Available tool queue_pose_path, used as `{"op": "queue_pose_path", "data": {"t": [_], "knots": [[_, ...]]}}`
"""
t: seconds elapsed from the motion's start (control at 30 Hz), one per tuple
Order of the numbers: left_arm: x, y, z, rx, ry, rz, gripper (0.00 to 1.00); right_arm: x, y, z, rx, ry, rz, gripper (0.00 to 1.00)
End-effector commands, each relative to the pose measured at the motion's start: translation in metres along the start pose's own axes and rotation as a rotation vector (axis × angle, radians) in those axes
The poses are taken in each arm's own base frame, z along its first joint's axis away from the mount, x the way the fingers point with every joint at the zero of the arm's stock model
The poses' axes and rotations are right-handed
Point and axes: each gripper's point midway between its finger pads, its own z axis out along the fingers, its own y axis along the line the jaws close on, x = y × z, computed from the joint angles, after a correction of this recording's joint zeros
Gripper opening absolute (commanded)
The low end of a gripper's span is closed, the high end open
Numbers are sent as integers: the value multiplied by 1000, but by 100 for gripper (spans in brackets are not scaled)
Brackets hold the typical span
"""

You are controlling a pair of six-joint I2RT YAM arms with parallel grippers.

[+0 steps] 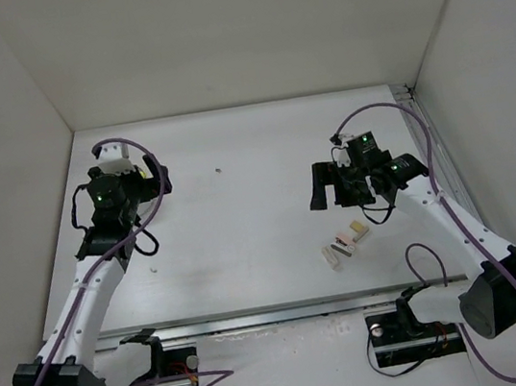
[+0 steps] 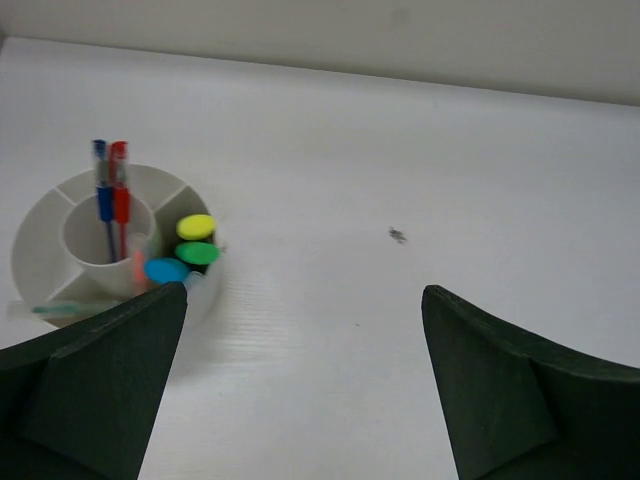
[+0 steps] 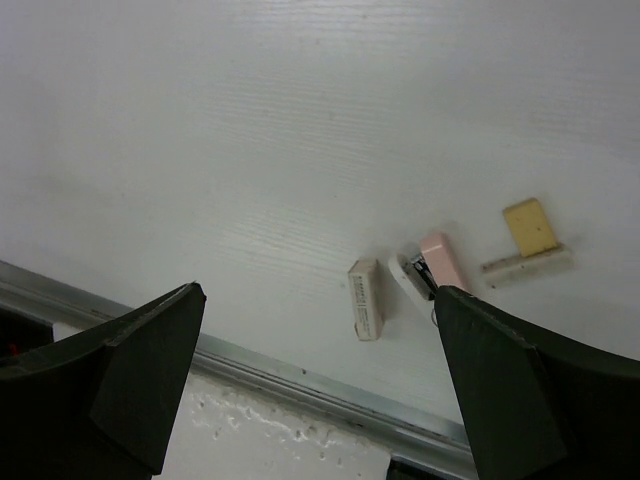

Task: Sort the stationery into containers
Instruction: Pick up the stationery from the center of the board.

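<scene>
Pens and highlighters stand in the tub just ahead of the left gripper, and with both grippers spread wide and empty, I'd say the loose erasers come next, needing the right gripper to drop and pinch one.

White table, round divided tub at left, eraser blocks near front edge

Near rim of the tub behind the left fingers; dark speck too small to name
</scene>
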Motion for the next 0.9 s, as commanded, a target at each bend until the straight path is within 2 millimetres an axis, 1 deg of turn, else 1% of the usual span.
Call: {"op": "queue_pose_path", "data": {"t": [0.0, 0.03, 0.07, 0.1, 0.13, 0.2, 0.23, 0.27, 0.33, 0.37, 0.4, 0.43, 0.47, 0.5, 0.53, 0.57, 0.6, 0.67, 0.7, 0.77, 0.83, 0.87], "knots": [[-8, -49, -32, 150, 38, -60, 99, 10, -32, 3, 137, -32, 91, 98], [-1, -60, -38, 190, 61, -59, 100, 23, -40, 7, 165, -8, 99, 98], [2, -69, -43, 218, 71, -56, 99, 29, -47, 9, 201, -5, 112, 98], [7, -84, -52, 264, 80, -48, 99, 35, -53, 10, 221, 2, 122, 98], [14, -89, -56, 277, 99, -46, 99, 46, -61, 12, 251, 13, 140, 98], [21, -101, -64, 312, 112, -49, 99, 52, -79, 12, 351, -21, 214, 98], [26, -111, -68, 342, 124, -42, 99, 60, -87, 13, 384, -20, 248, 98], [30, -115, -71, 357, 133, -40, 99, 62, -92, 12, 412, -40, 295, 98], [37, -128, -78, 395, 152, -33, 99, 72, -93, 18, 402, -22, 319, 98], [40, -132, -80, 407, 159, -26, 99, 72, -85, 23, 344, -19, 295, 98], [43, -135, -82, 415, 168, -16, 99, 76, -74, 27, 275, 0, 267, 98], [47, -139, -84, 420, 175, -7, 99, 82, -67, 30, 226, 7, 235, 98], [51, -141, -85, 426, 187, 5, 99, 82, -54, 32, 161, 7, 160, 98], [56, -142, -86, 427, 198, 18, 99, 86, -43, 31, 110, 20, 129, 98], [57, -140, -86, 421, 199, 19, 99, 89, -38, 30, 95, 24, 108, 98], [60, -144, -89, 437, 207, 27, 99, 93, -32, 30, 70, 35, 78, 98], [65, -148, -92, 453, 214, 37, 99, 96, -29, 30, 60, 42, 68, 98], [71, -149, -94, 456, 220, 41, 99, 103, -26, 30, 48, 56, 57, 98], [69, -151, -97, 469, 211, 41, 99, 109, -25, 33, 47, 75, 56, 98], [66, -155, -100, 489, 192, 40, 99, 117, -18, 37, 26, 100, 41, 98], [64, -156, -101, 500, 184, 44, 99, 129, -12, 44, 14, 140, 17, 97], [65, -157, -102, 503, 183, 45, 99, 128, -10, 48, 12, 138, 15, 95]]}}
